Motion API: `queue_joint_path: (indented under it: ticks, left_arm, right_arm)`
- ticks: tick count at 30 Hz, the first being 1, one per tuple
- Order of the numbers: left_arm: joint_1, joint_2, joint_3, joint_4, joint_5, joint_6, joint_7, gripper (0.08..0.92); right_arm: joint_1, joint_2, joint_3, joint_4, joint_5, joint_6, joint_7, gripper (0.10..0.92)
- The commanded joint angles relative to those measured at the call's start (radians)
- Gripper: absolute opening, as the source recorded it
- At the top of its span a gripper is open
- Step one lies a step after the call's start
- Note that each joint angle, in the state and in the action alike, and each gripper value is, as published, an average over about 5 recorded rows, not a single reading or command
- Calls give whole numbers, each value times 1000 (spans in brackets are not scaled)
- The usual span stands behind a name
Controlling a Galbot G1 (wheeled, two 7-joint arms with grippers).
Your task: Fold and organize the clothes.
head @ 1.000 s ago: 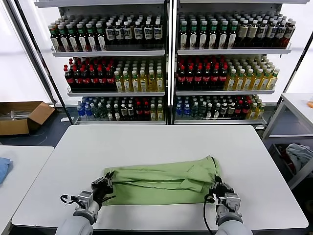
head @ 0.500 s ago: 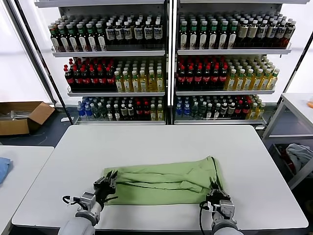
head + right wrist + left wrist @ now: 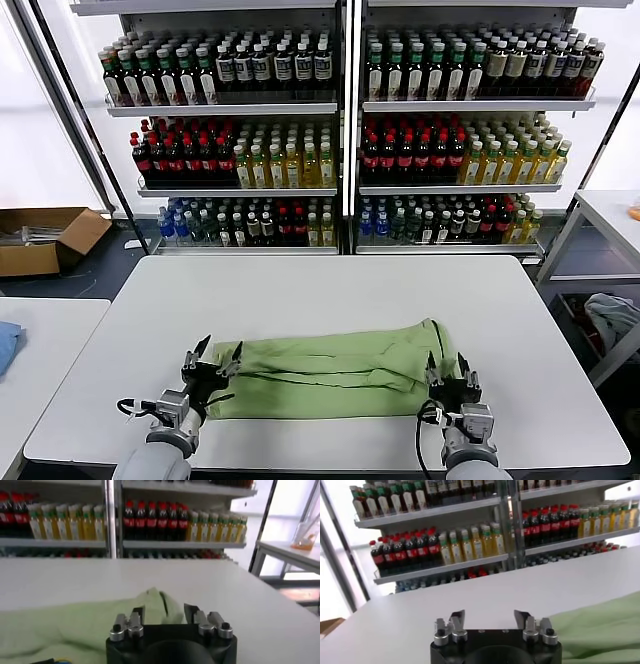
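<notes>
Black, blocky left gripper [image 3: 212, 355] and right gripper [image 3: 447, 365] low in the head view, with short dark pointed fingers [image 3: 457, 618], silver knurled screws, thin black cables, and pale grey rounded forearms behind.

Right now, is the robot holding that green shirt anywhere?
No. Both end effectors, left and right, are open at the ends of the shirt, gripping nothing.
</notes>
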Motion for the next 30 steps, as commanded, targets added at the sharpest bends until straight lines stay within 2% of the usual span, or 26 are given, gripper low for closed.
queue_joint_path:
  ticks: [1, 3, 6, 22, 25, 30]
  left_arm:
    - [30, -51, -10, -23, -33, 69, -67, 747]
    - [32, -57, -14, -22, -64, 76, -73, 793]
    - [28, -60, -25, -12, -112, 83, -78, 819]
    - [15, -75, -42, 63, -168, 85, -71, 823]
    - [20, -76, -42, 66, -166, 85, -67, 807]
    - [30, -76, -41, 68, -164, 85, -49, 686]
  right_arm:
    - [21, -6, 7, 107, 13, 12, 6, 724]
    - [26, -7, 4, 109, 13, 7, 8, 775]
    - [22, -8, -2, 110, 12, 5, 9, 815]
    - [-16, -18, 8, 118, 15, 18, 11, 823]
    - [-15, -19, 10, 120, 17, 18, 11, 823]
    - [-8, -21, 11, 124, 19, 15, 12, 823]
